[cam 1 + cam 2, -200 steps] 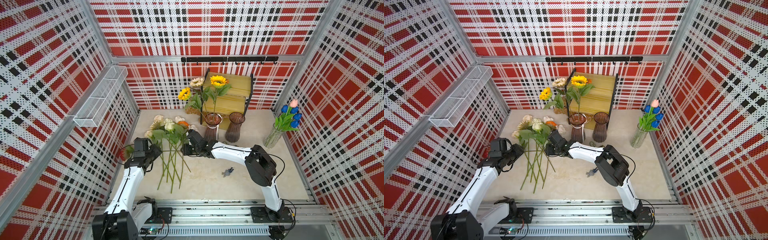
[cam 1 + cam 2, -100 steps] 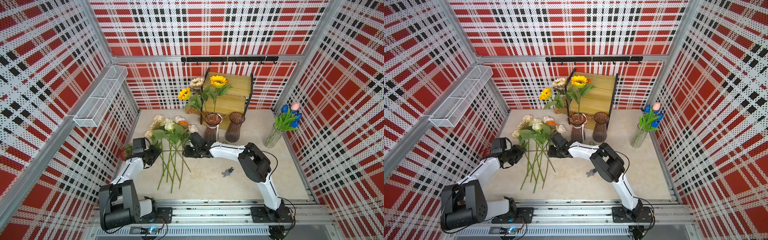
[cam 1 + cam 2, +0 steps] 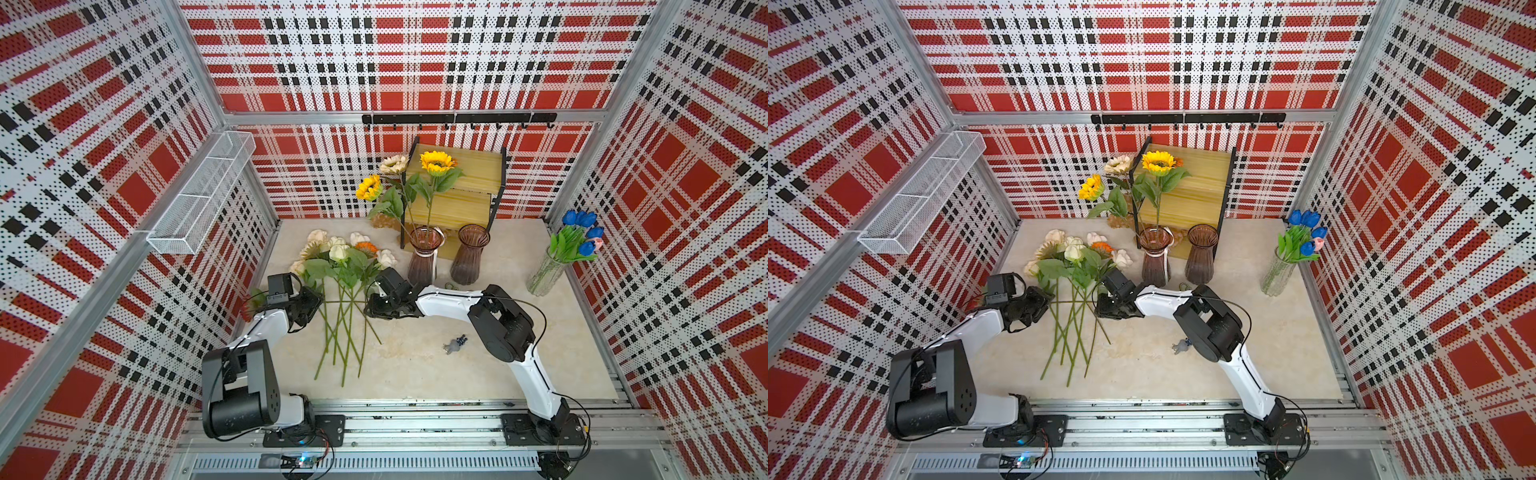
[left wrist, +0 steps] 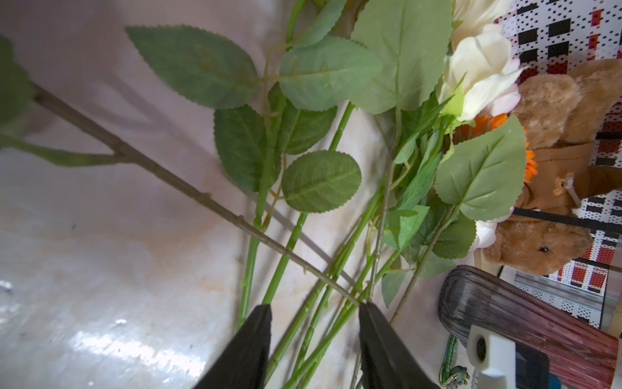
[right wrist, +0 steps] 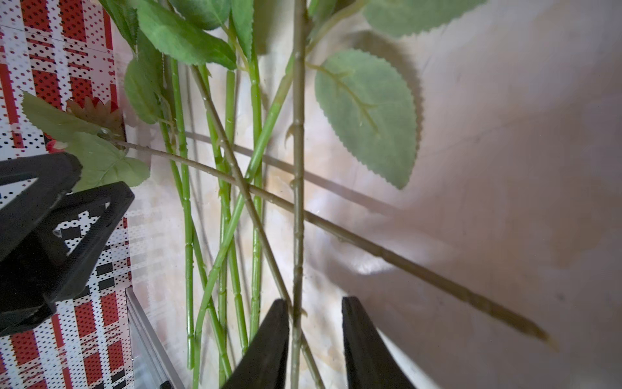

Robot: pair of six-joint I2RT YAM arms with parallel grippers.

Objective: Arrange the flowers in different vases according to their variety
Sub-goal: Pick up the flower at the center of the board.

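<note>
On the tabletop [image 3: 436, 374], left of centre, we find the loose flowers [image 3: 345, 266] in 1 pile, heads toward the back and green stems [image 3: 340, 336] fanned toward the arms' bases. Cream and pale roses and 1 orange bloom [image 3: 366, 248] show among the leaves. 1 red flower [image 3: 250, 302] lies apart at the table's left edge, and its brownish stem [image 5: 380, 250] runs crosswise over the pile.

The pinkish vase [image 3: 424, 259] stands upright before the wooden shelf [image 3: 457, 183] and carries 3 sunflowers [image 3: 436, 161], 2 yellow and 1 cream. The brownish-purple vase [image 3: 469, 255] stands just beside it. The clear glass cylinder [image 3: 544, 276], near the right wall, holds blue tulips [image 3: 579, 218] and 1 pink tulip [image 3: 597, 243].

The left gripper [image 4: 314, 308] sits low at the pile's left side with its fingers spread. Several green stems pass between them and nothing is pinched. The right gripper [image 5: 314, 303] sits at the pile's right side, near the foot of the pinkish vase. Its fingers stand apart with 1 olive stem [image 5: 296, 202] between them, against 1 finger and clear of the other.

We also note a plush bear [image 4: 545, 134] by the shelf, a small grey figure [image 3: 455, 344] on the table near the right arm, a wire basket [image 3: 199, 199] on the left wall and a hook rail [image 3: 457, 118] on the back wall.
</note>
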